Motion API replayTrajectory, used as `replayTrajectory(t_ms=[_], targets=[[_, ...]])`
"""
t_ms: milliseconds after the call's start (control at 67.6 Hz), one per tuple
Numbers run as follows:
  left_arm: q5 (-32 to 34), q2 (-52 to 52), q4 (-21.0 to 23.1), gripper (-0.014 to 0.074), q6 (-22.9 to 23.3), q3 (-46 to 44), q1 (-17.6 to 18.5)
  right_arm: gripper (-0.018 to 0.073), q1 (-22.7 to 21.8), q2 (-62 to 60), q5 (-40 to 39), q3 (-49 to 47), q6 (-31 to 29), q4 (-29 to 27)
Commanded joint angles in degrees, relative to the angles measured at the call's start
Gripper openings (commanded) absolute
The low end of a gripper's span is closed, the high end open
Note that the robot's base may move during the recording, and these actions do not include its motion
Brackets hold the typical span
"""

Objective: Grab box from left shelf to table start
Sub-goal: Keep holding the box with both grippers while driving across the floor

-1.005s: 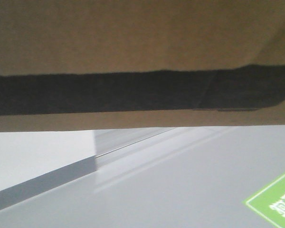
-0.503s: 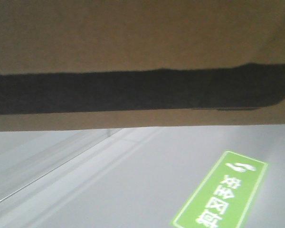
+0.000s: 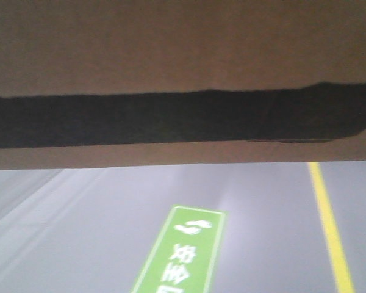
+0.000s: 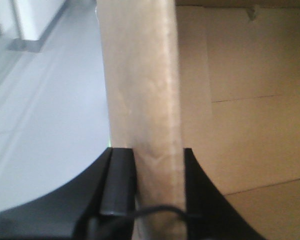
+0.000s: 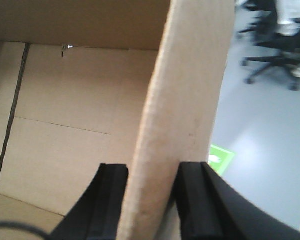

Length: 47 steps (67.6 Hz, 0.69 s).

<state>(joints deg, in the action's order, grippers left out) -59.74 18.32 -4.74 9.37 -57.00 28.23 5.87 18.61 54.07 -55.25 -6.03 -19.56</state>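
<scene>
**Box position.** The box (image 3: 183,49) fills the upper half of the front-facing view, close to the lens. Its brown cardboard face carries a wide black panel (image 3: 183,116) running the full width. The image is blurred and no lettering can be read on the box. Below the lower edge of the box is grey floor (image 3: 262,207), with a green floor marking (image 3: 180,256) bearing white footprints and characters, and a yellow line (image 3: 329,232) at the right.

**Left tool.** The left tool (image 4: 159,165) pinches one upright cardboard wall of the box. One of the black fingers (image 4: 121,180) presses each face of the wall. The open interior of the box lies on one side of the wall and the floor on the other. A thin black cable (image 4: 160,209) crosses the base of the tool.

**Right tool.** The right tool (image 5: 152,182) pinches another cardboard wall in the same way, with its fingers (image 5: 112,192) pressed flat against both faces. The interior of the box lies to one side. On the other side are the floor, the green marking and, further off, an office chair (image 5: 270,65).
</scene>
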Motion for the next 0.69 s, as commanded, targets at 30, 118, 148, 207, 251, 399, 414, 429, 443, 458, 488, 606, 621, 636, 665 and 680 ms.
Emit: replayTrajectory(t_ms=[30, 118, 148, 207, 251, 399, 414, 429, 443, 458, 488, 606, 621, 636, 665, 680], targets=[[11.97, 0.41, 9.01, -0.0092, -1.61, -2.45, 1.09, 0.0058, 0.12, 1.28, -8.07, -1.74, -1.09, -0.78], [11.97, 0.41, 9.01, -0.0092, -1.61, -2.45, 1.09, 0.0058, 0.12, 1.28, -8.07, -1.74, -1.09, -0.78], [11.97, 0.41, 9.01, -0.0092, -1.61, -2.45, 1.09, 0.0058, 0.12, 1.28, -8.07, -1.74, -1.09, -0.78], [11.97, 0.41, 9.01, -0.0092, -1.61, -2.45, 1.09, 0.0058, 0.12, 1.28, -8.07, -1.74, -1.09, -0.78], [11.97, 0.41, 9.01, -0.0092, -1.61, -2.45, 1.09, 0.0058, 0.12, 1.28, -8.07, -1.74, -1.09, -0.78], [11.97, 0.41, 9.01, -0.0092, -1.61, -2.45, 1.09, 0.0058, 0.12, 1.28, -8.07, -1.74, -1.09, -0.78], [11.97, 0.41, 9.01, -0.0092, -1.61, -2.45, 1.09, 0.0058, 0.12, 1.28, -8.07, -1.74, -1.09, -0.78], [11.97, 0.41, 9.01, -0.0092, -1.61, -2.45, 1.09, 0.0058, 0.12, 1.28, -8.07, -1.74, -1.09, -0.78], [11.97, 0.41, 9.01, -0.0092, -1.61, -2.45, 1.09, 0.0058, 0.12, 1.28, -8.07, -1.74, -1.09, -0.78], [11.97, 0.41, 9.01, -0.0092, -1.61, -2.45, 1.09, 0.0058, 0.12, 1.28, -8.07, -1.74, -1.09, -0.78], [11.97, 0.41, 9.01, -0.0092, -1.61, -2.45, 1.09, 0.0058, 0.12, 1.28, -8.07, -1.74, -1.09, -0.78], [11.97, 0.41, 9.01, -0.0092, -1.61, -2.45, 1.09, 0.0058, 0.12, 1.28, -8.07, -1.74, -1.09, -0.78], [11.97, 0.41, 9.01, -0.0092, -1.61, -2.45, 1.09, 0.0058, 0.12, 1.28, -8.07, -1.74, -1.09, -0.78], [11.97, 0.41, 9.01, -0.0092, -1.61, -2.45, 1.09, 0.0058, 0.12, 1.28, -8.07, -1.74, -1.09, -0.78], [11.97, 0.41, 9.01, -0.0092, -1.61, -2.45, 1.09, 0.0058, 0.12, 1.28, -8.07, -1.74, -1.09, -0.78], [11.97, 0.41, 9.01, -0.0092, -1.61, -2.45, 1.09, 0.0058, 0.12, 1.28, -8.07, -1.74, -1.09, -0.78]])
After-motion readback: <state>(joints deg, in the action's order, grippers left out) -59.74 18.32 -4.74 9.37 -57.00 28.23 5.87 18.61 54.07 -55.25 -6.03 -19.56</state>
